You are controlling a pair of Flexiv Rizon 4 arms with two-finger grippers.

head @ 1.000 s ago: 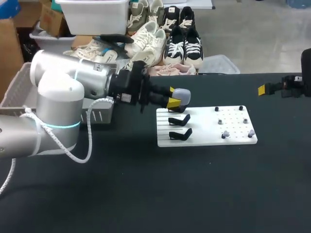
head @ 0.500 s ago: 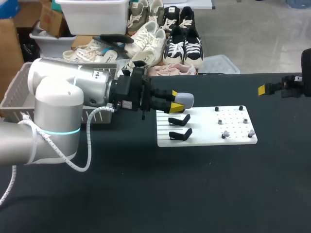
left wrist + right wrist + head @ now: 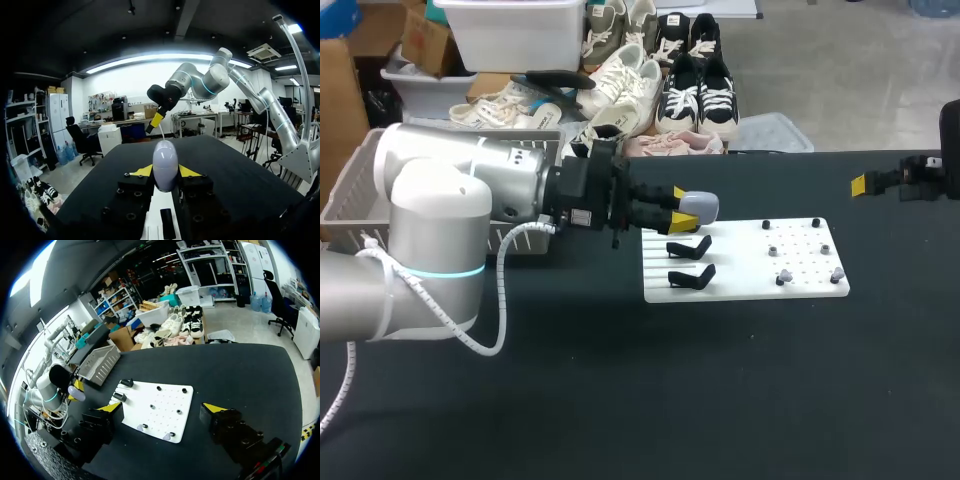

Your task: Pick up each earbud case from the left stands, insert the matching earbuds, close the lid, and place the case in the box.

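Note:
A lavender-grey earbud case (image 3: 699,205) hangs above the far-left corner of the white board (image 3: 740,268), and my left gripper (image 3: 681,207) is shut on it from both sides. The left wrist view shows the case (image 3: 165,162) upright between the yellow tips of the left gripper (image 3: 165,173). Two empty black stands (image 3: 689,247) (image 3: 691,276) sit on the board's left part. Small earbuds (image 3: 785,275) rest on pegs on its right part. My right gripper (image 3: 865,184) is open at the table's far right; in its own view the right gripper (image 3: 162,410) has nothing between its fingers.
A grey mesh basket (image 3: 350,190) stands at the table's left edge, partly behind my left arm. The same basket (image 3: 97,360) shows beyond the board (image 3: 157,412) in the right wrist view. Bare black tabletop (image 3: 720,400) lies in front of the board.
My left gripper carried the case a little to the right, then held almost still. The right arm has not moved.

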